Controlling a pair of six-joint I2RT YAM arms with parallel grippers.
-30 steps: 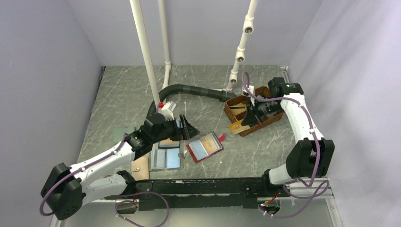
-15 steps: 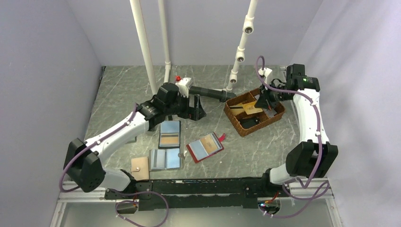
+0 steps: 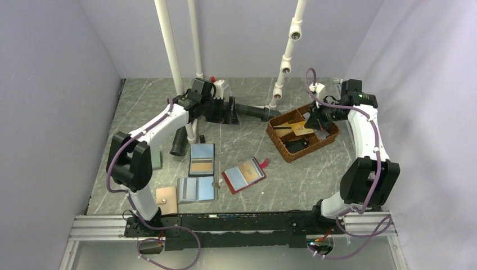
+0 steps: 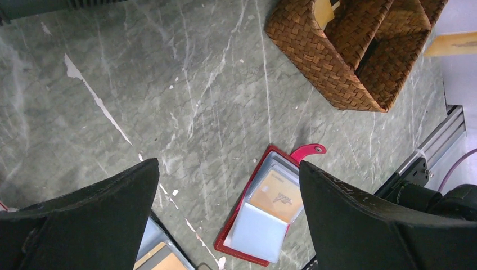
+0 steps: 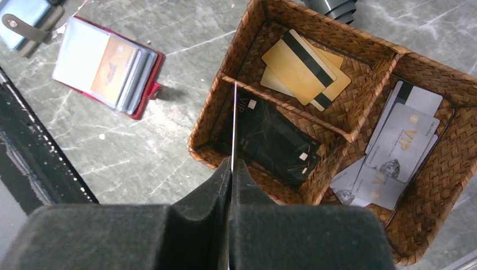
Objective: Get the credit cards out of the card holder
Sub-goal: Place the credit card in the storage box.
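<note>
The card holder (image 3: 243,174) is a red bifold lying open on the marble table, one tan-orange credit card (image 4: 278,194) showing in its clear sleeves. The right wrist view has it at upper left (image 5: 107,64). My left gripper (image 3: 230,111) hangs open and empty at the back of the table, well behind the holder (image 4: 270,208), with its fingertips' midpoint (image 4: 228,169) over bare table. My right gripper (image 5: 232,166) is shut on a credit card (image 5: 233,121) seen edge-on as a thin line above the wicker basket (image 5: 225,79). The same held card (image 4: 453,43) shows tan in the left wrist view.
The basket (image 3: 292,153) holds gold cards (image 5: 304,67), black cards (image 5: 275,140) and pale VIP cards (image 5: 394,152) in separate compartments. A dark-framed blue wallet (image 3: 201,160), a pale blue bifold (image 3: 197,189) and a tan pouch (image 3: 166,198) lie front left. A black hose (image 3: 253,111) and white pipes stand behind.
My left arm swung from over the wallets up to the back of the table, staying open. My right gripper moved back from the basket's front left edge, carrying the card over the basket.
</note>
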